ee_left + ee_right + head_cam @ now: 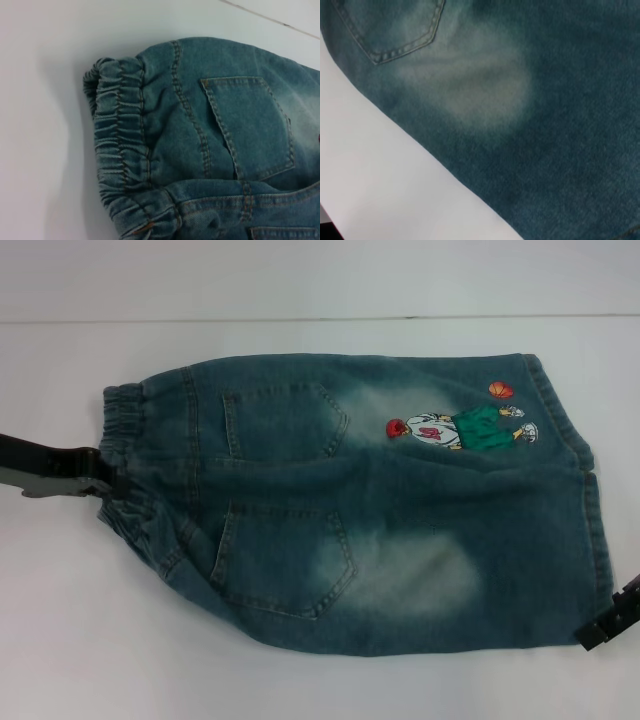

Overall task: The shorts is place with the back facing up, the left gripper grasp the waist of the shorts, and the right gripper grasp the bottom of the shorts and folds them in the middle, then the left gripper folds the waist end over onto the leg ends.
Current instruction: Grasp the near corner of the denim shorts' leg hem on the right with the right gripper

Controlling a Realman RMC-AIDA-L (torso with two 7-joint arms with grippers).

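The shorts [360, 510] lie flat on the white table, back up, showing two patch pockets and the embroidered cartoon player [462, 428]. The waist of the shorts [125, 455] is the gathered elastic band on the left, also seen close up in the left wrist view as the waistband [117, 145], bunched near its middle. My left gripper [108, 480] reaches in from the left and touches the middle of that band. The bottom of the shorts [590, 510] is the straight hem on the right. My right gripper [605, 625] sits at the hem's near corner, mostly out of frame. The right wrist view shows faded denim [485, 90] with a pocket corner, and white table at its left.
The white table [60, 640] surrounds the shorts, with bare surface in front and to the left. Its far edge [300, 318] runs across the back.
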